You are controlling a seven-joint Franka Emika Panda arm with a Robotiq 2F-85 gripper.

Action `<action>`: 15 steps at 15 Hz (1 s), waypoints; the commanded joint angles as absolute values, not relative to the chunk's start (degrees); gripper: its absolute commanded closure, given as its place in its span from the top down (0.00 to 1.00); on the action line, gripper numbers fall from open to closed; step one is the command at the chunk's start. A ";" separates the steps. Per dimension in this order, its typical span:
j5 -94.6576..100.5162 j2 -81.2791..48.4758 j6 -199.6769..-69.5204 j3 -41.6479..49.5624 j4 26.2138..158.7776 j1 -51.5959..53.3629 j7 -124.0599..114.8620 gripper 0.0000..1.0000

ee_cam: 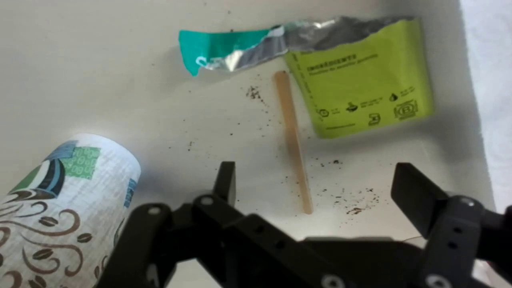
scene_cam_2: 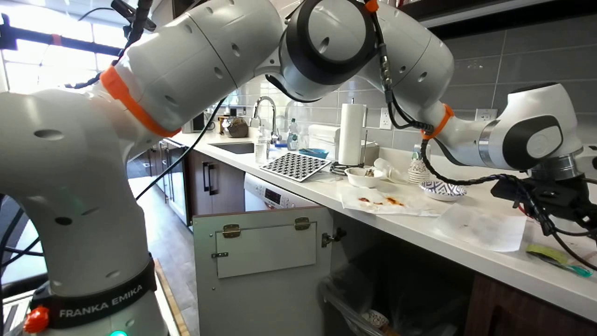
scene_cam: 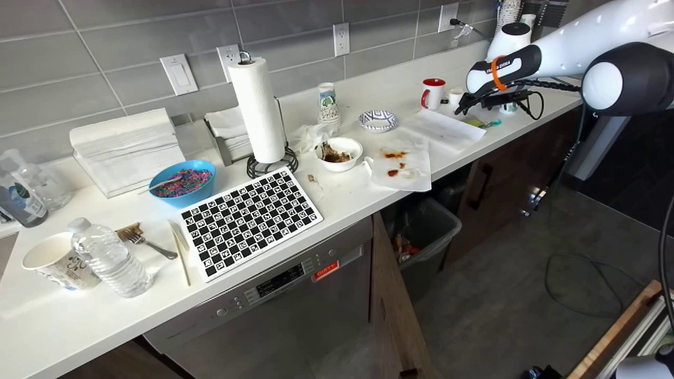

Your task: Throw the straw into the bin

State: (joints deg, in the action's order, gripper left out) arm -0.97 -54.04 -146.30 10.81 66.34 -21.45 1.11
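The straw (ee_cam: 294, 144) is a thin light-brown stick lying flat on the white counter in the wrist view. My gripper (ee_cam: 314, 176) is open above it, and the straw's lower end lies between the two fingertips with room on both sides. Nothing is in the jaws. In an exterior view my gripper (scene_cam: 463, 105) is at the far right of the counter, and the straw cannot be made out there. The dark grey bin (scene_cam: 439, 247) stands below the counter in the open cabinet, with rubbish in it. Its lined rim also shows in an exterior view (scene_cam_2: 345, 312).
A torn green wrapper (ee_cam: 364, 84) lies right beside the straw. A patterned paper cup (ee_cam: 68, 208) is at the wrist view's left. A white sheet (scene_cam: 447, 129), stained paper (scene_cam: 403, 179) and a patterned bowl (scene_cam: 378, 120) lie nearby. An open cabinet door (scene_cam_2: 261, 280) stands beside the bin.
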 commanded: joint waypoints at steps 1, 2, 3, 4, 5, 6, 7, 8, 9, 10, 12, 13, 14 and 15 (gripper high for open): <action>-2.08 -55.89 -150.08 9.57 65.68 -22.95 2.06 1.00; -2.54 -56.22 -150.91 9.26 65.52 -23.24 1.46 1.00; -2.68 -56.44 -151.22 9.02 65.45 -23.46 1.57 1.00; -2.47 -56.68 -151.41 9.06 65.44 -23.48 1.55 1.00; -2.36 -56.78 -151.39 8.98 65.44 -23.55 1.61 0.97; -2.34 -56.86 -151.25 8.86 65.37 -23.65 1.66 0.82; -2.33 -56.92 -150.99 8.68 65.31 -23.78 1.81 0.73; -2.29 -57.00 -150.89 8.55 65.27 -23.86 1.88 0.70; -2.26 -57.06 -150.88 8.41 65.23 -23.95 1.91 0.63; -2.26 -57.07 -150.90 8.23 65.24 -24.07 1.96 0.55; -2.23 -57.09 -150.87 8.01 65.22 -24.20 1.98 0.39; -2.14 -57.11 -150.88 8.04 65.23 -24.19 1.92 0.30; -2.13 -57.07 -150.84 7.98 65.27 -24.23 1.95 0.23; -2.12 -57.08 -150.82 7.94 65.23 -24.26 1.94 0.15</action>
State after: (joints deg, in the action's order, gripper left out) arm -1.49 -56.03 -150.04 8.86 66.26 -23.44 1.14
